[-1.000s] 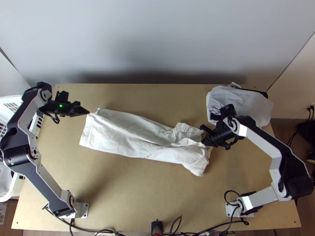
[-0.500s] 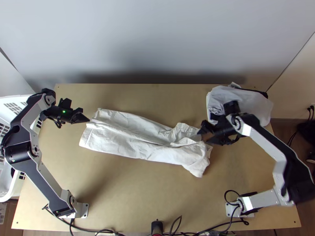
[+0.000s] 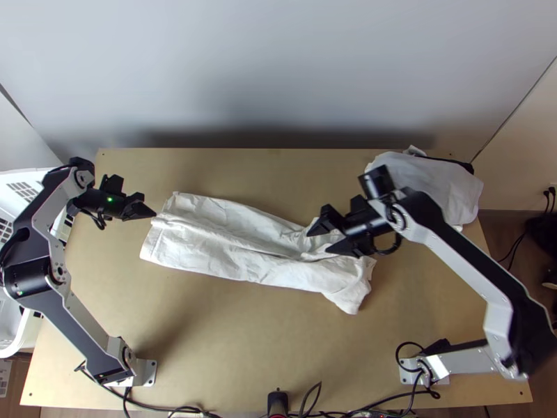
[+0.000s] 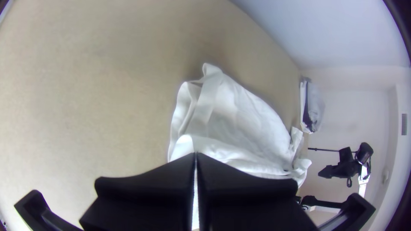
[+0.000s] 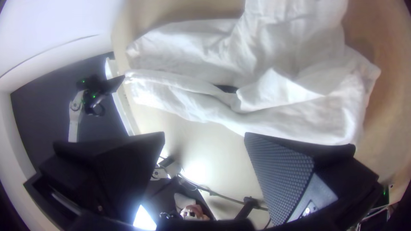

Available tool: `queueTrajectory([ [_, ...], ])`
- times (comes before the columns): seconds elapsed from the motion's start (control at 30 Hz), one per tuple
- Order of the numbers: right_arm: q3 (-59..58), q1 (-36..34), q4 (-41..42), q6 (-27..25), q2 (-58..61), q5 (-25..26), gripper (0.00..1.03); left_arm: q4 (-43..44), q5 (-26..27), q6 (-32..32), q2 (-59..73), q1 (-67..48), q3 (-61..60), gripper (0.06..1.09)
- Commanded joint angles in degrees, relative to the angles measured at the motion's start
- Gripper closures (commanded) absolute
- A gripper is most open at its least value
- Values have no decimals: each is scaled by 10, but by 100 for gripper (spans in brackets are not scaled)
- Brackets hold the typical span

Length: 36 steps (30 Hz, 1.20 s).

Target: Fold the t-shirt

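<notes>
1. The shirt (image 3: pixel 216 244) is laid as a long, creased strip across the worktop (image 3: pixel 223 334), from left of centre to right of centre in the top view.
2. The left claw (image 3: pixel 154 214) is closed at the strip's left end; a corner seems to be pinched, though the grip is half hidden. If the bite is shallow, the corner may be dropped on lifting.
3. The right claw (image 3: pixel 319 241) is held with fingers wide apart over the rumpled right end. If it is shut too high, cloth may be missed; if too low, several layers may be caught and creases folded in.
</notes>
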Motion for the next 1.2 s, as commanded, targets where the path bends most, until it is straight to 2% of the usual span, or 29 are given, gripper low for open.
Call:
queueTrajectory([
  [0.0, 22, 0, 6, 24, 108, -38, 16, -2, 2, 0, -22, 4, -8, 105],
  [0.1, 20, -15, 24, 7, 140, -32, 16, -2, 4, 1, -30, 10, -7, 105],
  [0.13, 13, -17, 43, 4, 146, -3, 15, -2, 4, 1, -31, 11, -7, 105],
  [0.27, -9, -2, 135, -55, 167, 247, 13, -1, 5, 2, -32, 11, -5, 105],
  [0.33, -10, 12, 156, -94, 174, 398, 13, 0, 4, 2, -32, 9, -5, 105],
  [0.37, -11, 14, 166, -108, 174, 448, 10, 1, 4, 2, -33, 9, -5, 105],
  [0.43, -8, 11, 174, -112, 159, 488, 10, 4, 5, 2, -35, 10, -4, 105],
  [0.5, -2, 3, 176, -111, 121, 488, 10, 5, 5, 2, -36, 10, -3, 105],
  [0.57, 2, 5, 176, -111, 69, 467, 10, 6, 5, 2, -38, 11, -2, 105],
  [0.63, 9, 11, 170, -102, 16, 399, 11, 5, 4, 2, -37, 11, -3, 105],
  [0.73, 57, 36, 69, -48, -9, 311, 11, 14, 5, -3, -34, 10, -4, 105],
  [0.8, 71, 59, 33, -24, -22, 269, 11, 48, 5, -30, -31, 6, -8, 102],
  [0.83, 74, 75, 23, -16, -27, 260, 11, 70, 4, -46, -29, 1, -12, 89],
  [0.87, 75, 90, 22, -13, -33, 257, 11, 91, 4, -58, -26, -5, -17, 64],
  [0.9, 75, 107, 22, -13, -39, 255, 11, 107, 3, -64, -22, -11, -18, 30],
  [0.93, 77, 122, 22, -15, -43, 252, 11, 140, 1, -82, -19, -17, -22, 9],
  [1.03, 88, 163, 25, -17, -44, 252, 11, 249, -6, -146, -16, -34, -43, 10],
  [1.17, 106, 193, 32, -14, -29, 251, 11, 271, -7, -158, -33, -65, -39, 10],
])
